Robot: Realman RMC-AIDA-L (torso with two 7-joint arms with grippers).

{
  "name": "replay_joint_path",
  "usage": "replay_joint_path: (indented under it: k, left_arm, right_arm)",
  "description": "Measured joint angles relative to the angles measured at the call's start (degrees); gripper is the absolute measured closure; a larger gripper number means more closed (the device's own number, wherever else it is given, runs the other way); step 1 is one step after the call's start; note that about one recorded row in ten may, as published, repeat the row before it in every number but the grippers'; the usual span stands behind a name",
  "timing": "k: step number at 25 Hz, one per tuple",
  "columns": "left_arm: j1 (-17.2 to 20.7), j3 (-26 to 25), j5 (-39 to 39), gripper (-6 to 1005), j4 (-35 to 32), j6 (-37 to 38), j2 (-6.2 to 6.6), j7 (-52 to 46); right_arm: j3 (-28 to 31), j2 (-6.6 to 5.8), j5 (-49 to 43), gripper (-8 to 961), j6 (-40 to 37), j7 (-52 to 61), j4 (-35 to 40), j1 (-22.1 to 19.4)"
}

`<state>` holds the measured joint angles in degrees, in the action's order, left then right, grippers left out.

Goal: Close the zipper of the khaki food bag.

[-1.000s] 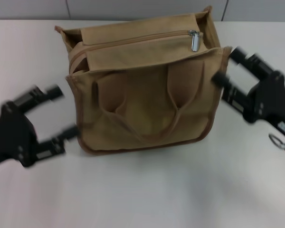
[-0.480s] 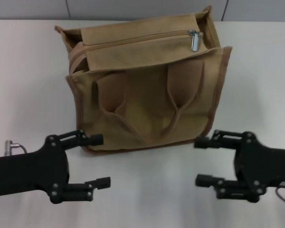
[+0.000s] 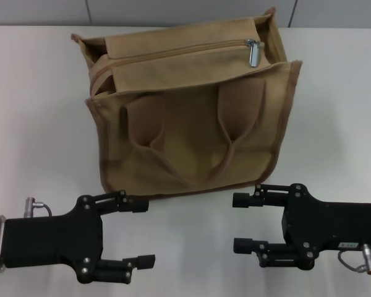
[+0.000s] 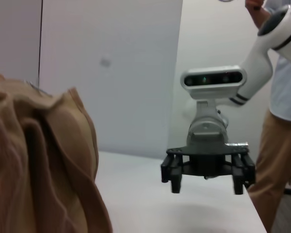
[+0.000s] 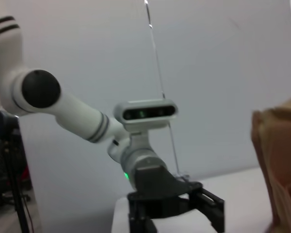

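Low on the white tabletop point(image 3: 334, 111), the left end effector point(image 3: 139, 232) sat with fingers spread, just in front of the boxy khaki canvas food bag point(image 3: 191, 142) and clear of it. Its tan zipper point(image 3: 173, 51) ran along the top panel, the silver pull tab point(image 3: 254, 53) at the right end, apparently for a leftward pull. The right end effector point(image 3: 242, 223) mirrored this, also spread, with bare surface on either side.

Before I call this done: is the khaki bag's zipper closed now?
Closed, as far as the head view shows: the zipper runs as one joined line, pull tab at its right end. The left end at the corner fold is unclear.
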<state>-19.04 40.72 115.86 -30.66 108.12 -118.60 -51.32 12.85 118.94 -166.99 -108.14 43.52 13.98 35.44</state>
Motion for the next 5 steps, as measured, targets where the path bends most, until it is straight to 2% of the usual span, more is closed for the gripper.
replay_joint_path:
  k: [5]
  left_arm:
    - [0.7, 0.3, 0.7, 158, 0.1, -0.5, 0.03, -0.1]
  right_arm:
    - [-0.1, 0.06, 0.1, 274, 3.6, 1.3, -0.5, -0.3]
